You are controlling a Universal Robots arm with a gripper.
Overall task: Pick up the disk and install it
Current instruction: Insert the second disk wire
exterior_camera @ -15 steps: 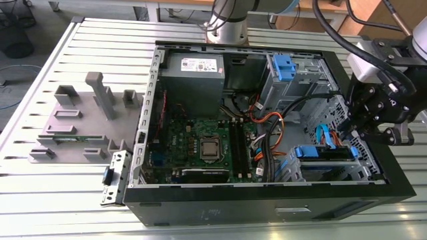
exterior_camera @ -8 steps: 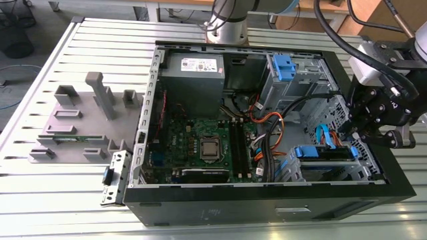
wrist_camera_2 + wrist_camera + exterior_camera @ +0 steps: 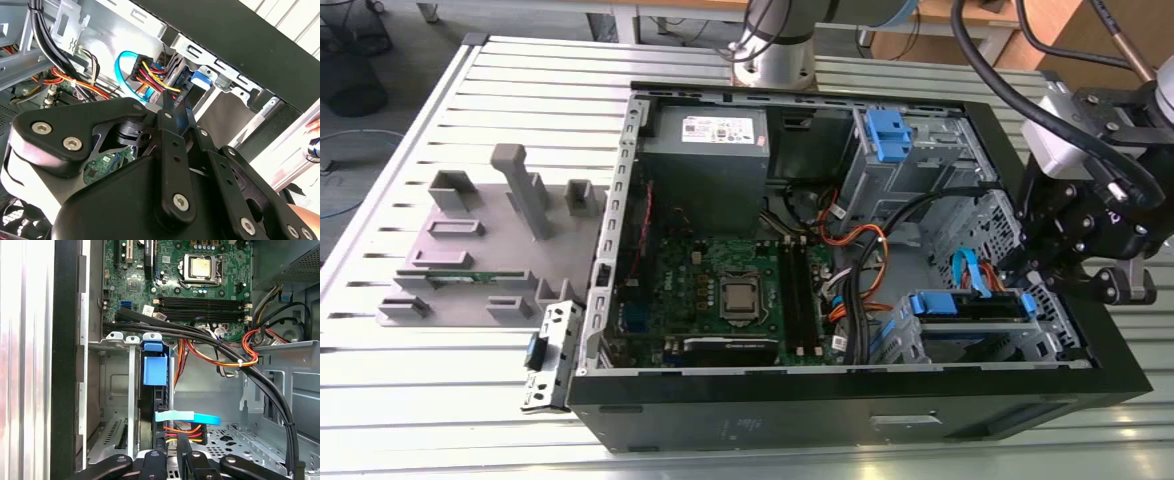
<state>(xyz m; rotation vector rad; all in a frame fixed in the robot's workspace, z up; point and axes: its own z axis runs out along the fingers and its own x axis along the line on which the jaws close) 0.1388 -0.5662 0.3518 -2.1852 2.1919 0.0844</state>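
Observation:
The disk [image 3: 970, 306] stands on edge in the lower drive bay of the open computer case [image 3: 854, 410], at the exterior view's right. Its blue carrier frame [image 3: 154, 369] faces up, and the frame's tab [image 3: 202, 77] also shows in the second wrist view. Orange, yellow and black power wires [image 3: 182, 432] and a blue flat cable [image 3: 187, 416] sit at its near end. My black gripper [image 3: 1041, 280] hangs over that cabled end. Its fingertips [image 3: 167, 102] are drawn close together, part open, with nothing seen between them. In the first wrist view the gripper [image 3: 177, 459] sits just above the wires.
Thick black cables [image 3: 240, 365] cross the case above the bay. The motherboard [image 3: 734, 290] and the power supply [image 3: 707, 145] fill the case's other half. A second blue carrier [image 3: 887, 135] sits in the upper bay. A grey fixture [image 3: 494, 240] lies on the slatted table.

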